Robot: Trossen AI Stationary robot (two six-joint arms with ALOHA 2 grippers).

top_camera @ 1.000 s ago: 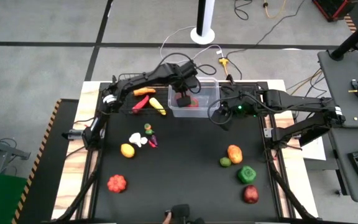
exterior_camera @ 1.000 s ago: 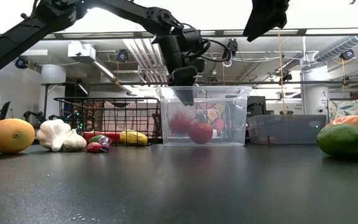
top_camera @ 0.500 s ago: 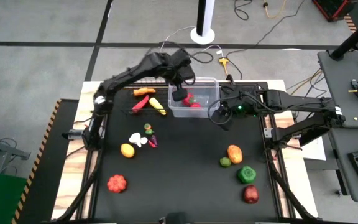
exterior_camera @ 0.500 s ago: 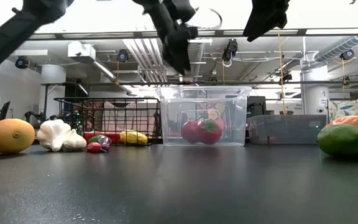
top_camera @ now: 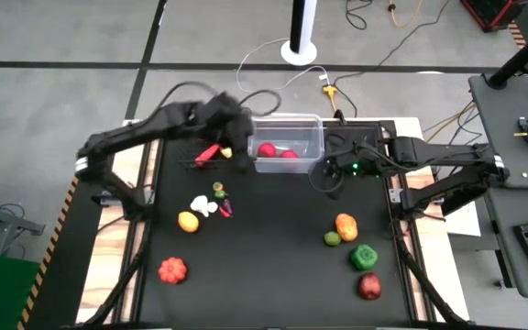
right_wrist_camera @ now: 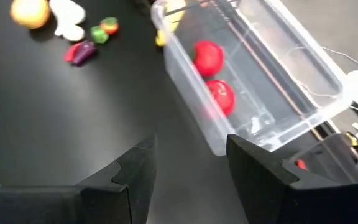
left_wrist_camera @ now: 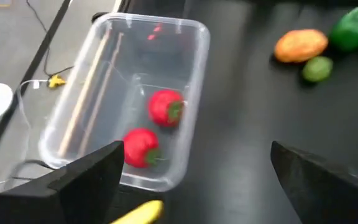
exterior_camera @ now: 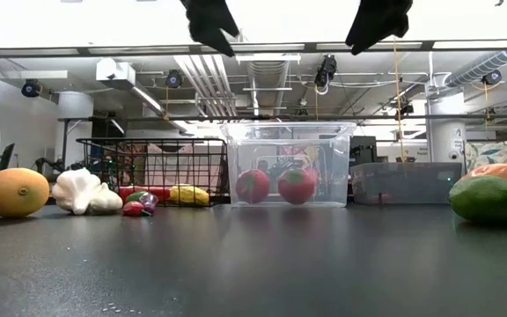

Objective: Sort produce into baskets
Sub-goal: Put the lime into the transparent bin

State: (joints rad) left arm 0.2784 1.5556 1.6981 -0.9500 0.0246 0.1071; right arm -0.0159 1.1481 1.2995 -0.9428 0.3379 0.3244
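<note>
High view: two red tomatoes (top_camera: pixel 274 151) lie in the clear bin (top_camera: pixel 310 128) at the far edge of the worktop (top_camera: pixel 273 266), and a yellow piece and a red chilli show in the wire basket (top_camera: pixel 211 151) just left of it; these are judged sorted. The low dark tray (exterior_camera: pixel 403 182) beside the bin shows no contents in the low view. Left loose on the worktop: an orange fruit (top_camera: pixel 188 221), white garlic (top_camera: pixel 203 205) and small pieces near the left edge, a pumpkin (top_camera: pixel 171 269) at the near left corner, and an orange piece (top_camera: pixel 346 225), a lime (top_camera: pixel 332 239), a green pepper (top_camera: pixel 364 258) and a red fruit (top_camera: pixel 369 286) toward the near right corner. The task is judged under half done. The left pincer (left_wrist_camera: pixel 194 180) hangs above the basket and bin, fingers spread wide, holding nothing. The right pincer (right_wrist_camera: pixel 188 165) waits by the bin's right end, fingers apart, empty. The worktop centre is open; the bin walls and basket rim are the nearest obstructions.
</note>
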